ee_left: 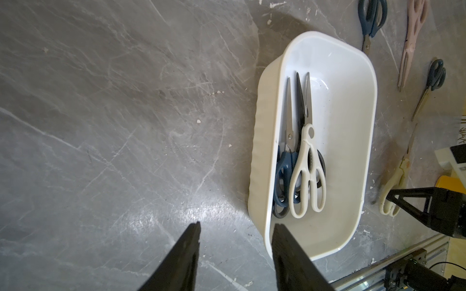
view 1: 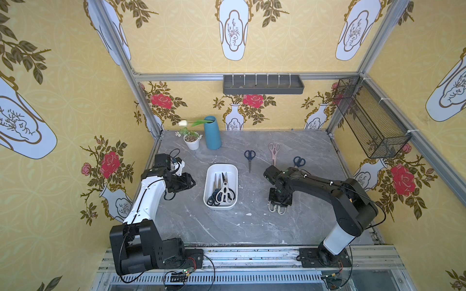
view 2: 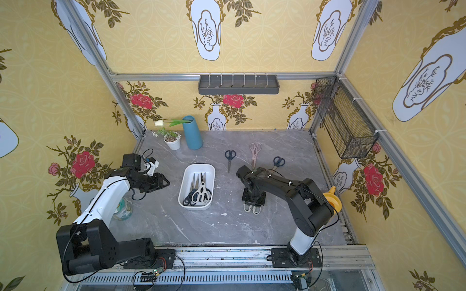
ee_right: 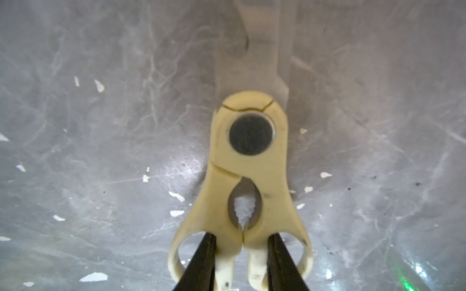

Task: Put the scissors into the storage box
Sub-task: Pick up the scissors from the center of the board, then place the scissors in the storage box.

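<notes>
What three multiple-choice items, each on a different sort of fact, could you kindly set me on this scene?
1. How many pairs lie on the table outside the storage box?
A. one
B. four
C. seven

2. Where is the pale pink pair?
A. inside the box
B. on the table between the navy pair and the blue pair
C. hanging off the table's edge

3. What is the right gripper doing?
A. gripping the cream scissors by the handles
B. holding the pink pair
C. resting inside the box

Answers:
1 B: navy, pink, blue and cream pairs all lie outside.
2 B: both top views show it between those two.
3 A: the right wrist view shows its fingers pressed on the cream handles.
</notes>
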Robot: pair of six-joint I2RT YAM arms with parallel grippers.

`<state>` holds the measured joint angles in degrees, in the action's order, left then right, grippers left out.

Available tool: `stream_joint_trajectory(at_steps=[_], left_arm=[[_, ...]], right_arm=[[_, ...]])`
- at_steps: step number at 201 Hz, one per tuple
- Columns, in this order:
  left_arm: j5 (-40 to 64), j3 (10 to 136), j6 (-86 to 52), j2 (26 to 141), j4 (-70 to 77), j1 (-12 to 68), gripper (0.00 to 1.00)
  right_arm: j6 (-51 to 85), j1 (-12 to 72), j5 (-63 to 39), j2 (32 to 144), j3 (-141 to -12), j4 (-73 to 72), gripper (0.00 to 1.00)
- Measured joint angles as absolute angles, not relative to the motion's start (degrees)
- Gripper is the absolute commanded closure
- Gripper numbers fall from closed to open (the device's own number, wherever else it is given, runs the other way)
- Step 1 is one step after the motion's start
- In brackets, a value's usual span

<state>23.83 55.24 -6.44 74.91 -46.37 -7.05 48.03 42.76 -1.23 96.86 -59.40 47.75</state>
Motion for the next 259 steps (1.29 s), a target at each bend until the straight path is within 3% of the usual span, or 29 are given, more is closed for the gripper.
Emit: stream_joint_trajectory(at_steps=[113, 180, 259], left_arm=[[23.7, 55.6, -7.2, 75.9, -46.3, -7.0, 0.47], [24.6, 55.6, -9.0, 76.5, -46.3, -7.0, 0.47], [27.1, 55.7, -10.8, 77.3, -46.3, -6.9, 0.46]], right_arm=[[52.7, 52.0, -2.6, 99.6, -79.4, 53.6, 0.77], [54.4, 58.6, -7.1, 114.8, -99.5, 50.7, 0.77], [56.4, 60.3, -9.1, 128.7, -112.0, 47.7, 0.76]])
